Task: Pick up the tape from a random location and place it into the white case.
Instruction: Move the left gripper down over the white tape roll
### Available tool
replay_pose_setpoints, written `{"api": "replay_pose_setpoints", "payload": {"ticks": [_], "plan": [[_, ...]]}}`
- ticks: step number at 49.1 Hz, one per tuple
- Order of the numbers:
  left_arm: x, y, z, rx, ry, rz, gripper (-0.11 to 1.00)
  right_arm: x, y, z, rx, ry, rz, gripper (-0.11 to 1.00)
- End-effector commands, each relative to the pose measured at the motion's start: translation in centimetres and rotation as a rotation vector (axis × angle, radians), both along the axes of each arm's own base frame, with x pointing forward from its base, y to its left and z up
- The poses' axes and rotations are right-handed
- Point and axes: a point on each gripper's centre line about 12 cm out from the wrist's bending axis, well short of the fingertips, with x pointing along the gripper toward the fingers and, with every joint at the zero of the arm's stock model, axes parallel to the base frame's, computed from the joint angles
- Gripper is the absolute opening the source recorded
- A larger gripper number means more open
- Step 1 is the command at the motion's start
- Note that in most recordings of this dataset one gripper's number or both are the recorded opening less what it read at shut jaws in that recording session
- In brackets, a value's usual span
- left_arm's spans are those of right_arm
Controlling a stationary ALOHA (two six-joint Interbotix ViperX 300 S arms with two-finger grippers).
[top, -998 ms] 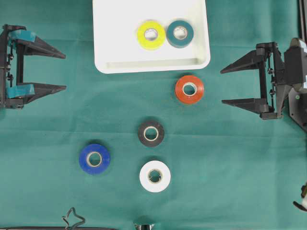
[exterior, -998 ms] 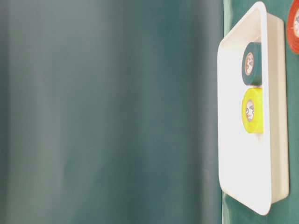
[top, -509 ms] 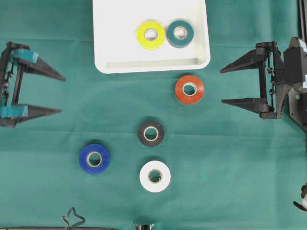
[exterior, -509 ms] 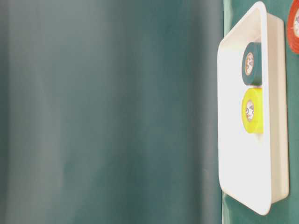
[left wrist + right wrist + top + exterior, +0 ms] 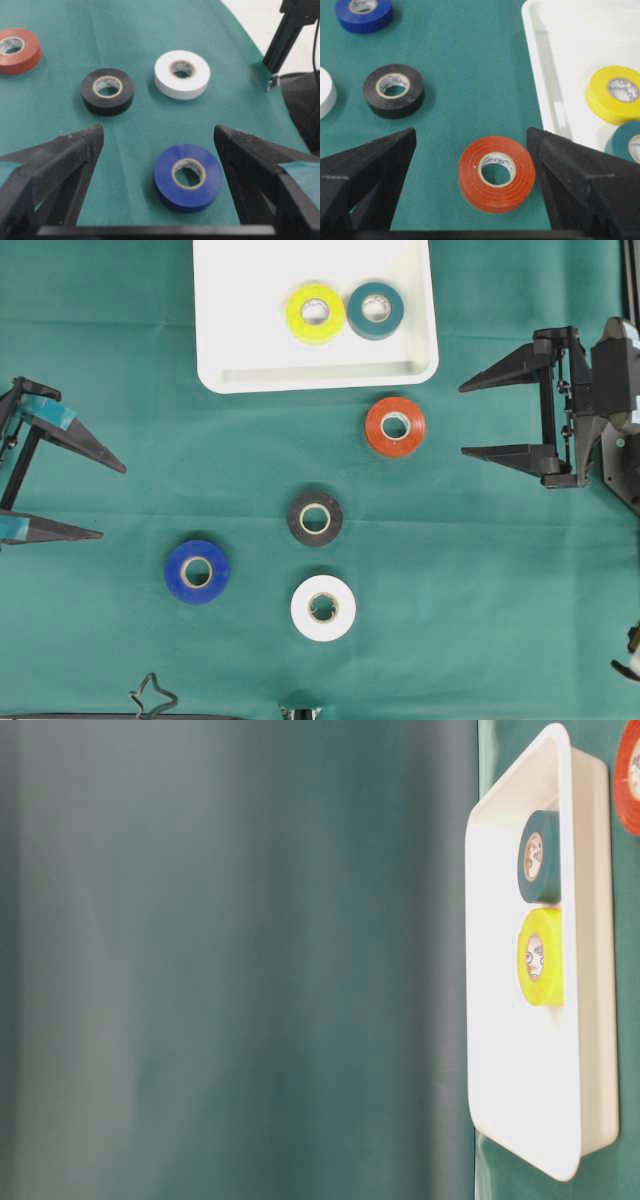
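The white case (image 5: 215, 340) lies at the back and holds a yellow tape roll (image 5: 315, 312) and a teal one (image 5: 375, 310). On the green cloth lie an orange roll (image 5: 395, 427), a black roll (image 5: 315, 518), a blue roll (image 5: 197, 571) and a white roll (image 5: 323, 608). My left gripper (image 5: 112, 500) is open at the left edge, angled toward the blue roll (image 5: 188, 176), which lies a little ahead of its empty fingers. My right gripper (image 5: 463, 420) is open and empty at the right, with the orange roll (image 5: 496, 173) lying ahead of its fingertips.
A bent wire piece (image 5: 152, 698) lies at the front edge of the cloth. A black stand (image 5: 287, 30) rises past the cloth's edge beyond the white roll (image 5: 182, 74). The case's near rim (image 5: 545, 60) runs just behind the orange roll.
My left gripper has swung toward the front of the table and turned toward the blue roll, still open. The right gripper and all rolls have stayed put.
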Motion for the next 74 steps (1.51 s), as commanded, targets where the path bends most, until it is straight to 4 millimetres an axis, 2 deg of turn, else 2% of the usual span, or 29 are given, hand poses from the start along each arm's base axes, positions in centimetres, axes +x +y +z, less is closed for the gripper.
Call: {"api": "replay_pose_setpoints", "payload": {"ticks": [1, 20, 31, 39, 49, 74], "plan": [[0.3, -0.2, 0.6, -0.005, -0.022, -0.005, 0.96, 0.5, 0.0, 1.0, -0.001, -0.031, 0.000, 0.88], [1.3, -0.5, 0.7, -0.014, -0.055, -0.004, 0.96, 0.6, 0.0, 1.1, 0.001, -0.032, 0.000, 0.88], [3.2, -1.1, 1.1, -0.013, -0.079, -0.005, 0.96, 0.6, 0.0, 1.2, -0.005, -0.034, 0.002, 0.88], [5.8, -1.9, 1.2, -0.008, -0.081, -0.007, 0.96, 0.7, 0.0, 1.2, -0.006, -0.032, 0.001, 0.88], [10.1, -3.3, 1.1, 0.009, -0.048, -0.010, 0.96, 0.7, 0.0, 1.1, -0.009, -0.027, 0.003, 0.88], [19.7, -6.3, 3.5, 0.042, -0.076, -0.020, 0.96, 0.8, 0.0, 0.8, -0.030, -0.015, 0.016, 0.88]]}}
